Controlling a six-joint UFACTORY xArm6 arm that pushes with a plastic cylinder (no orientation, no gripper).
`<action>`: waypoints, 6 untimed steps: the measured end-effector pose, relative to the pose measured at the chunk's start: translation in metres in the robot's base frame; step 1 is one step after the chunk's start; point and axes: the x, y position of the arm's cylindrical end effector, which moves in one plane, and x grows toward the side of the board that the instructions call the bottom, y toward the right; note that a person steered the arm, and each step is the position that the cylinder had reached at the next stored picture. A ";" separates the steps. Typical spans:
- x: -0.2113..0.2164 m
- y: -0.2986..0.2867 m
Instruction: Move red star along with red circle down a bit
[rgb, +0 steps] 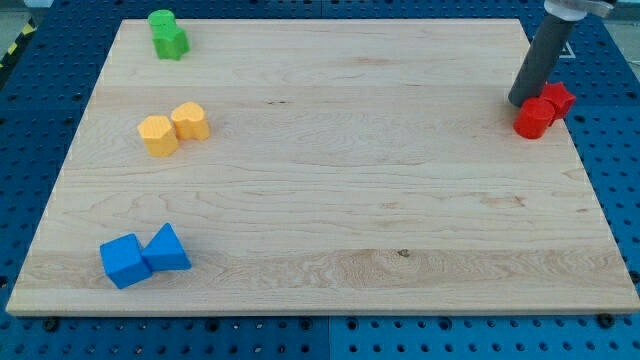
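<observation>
Camera view, the only one I've got. My tip (518, 103), the lower end of the straight dark rod that serves as end effector here, sits on the pale wooden counter (330, 200) out at about two o'clock from the board's middle, near the view's right edge. No jaws on this thing, so there is nothing spread or pinching; it is a bare rod that seems to be touching the red pair from the upper left.

The small red cylinder-like block, the red circle (534, 118), lies just at four o'clock from my tip, apparently in contact. The red star-shaped block (557, 98) is pressed against the circle at its two o'clock, so the pair's long axis runs diagonally, lower left to upper right. I can make out the star's points along its top and right edges.

My read: to drive both downward, toward six o'clock, I need the tip above them, around twelve o'clock of the pair. Right now it is beside the circle and left of the star, so a straight push down would likely catch only the circle and split them.
</observation>
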 end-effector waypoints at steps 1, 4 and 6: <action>-0.024 -0.013; -0.021 0.035; 0.017 0.029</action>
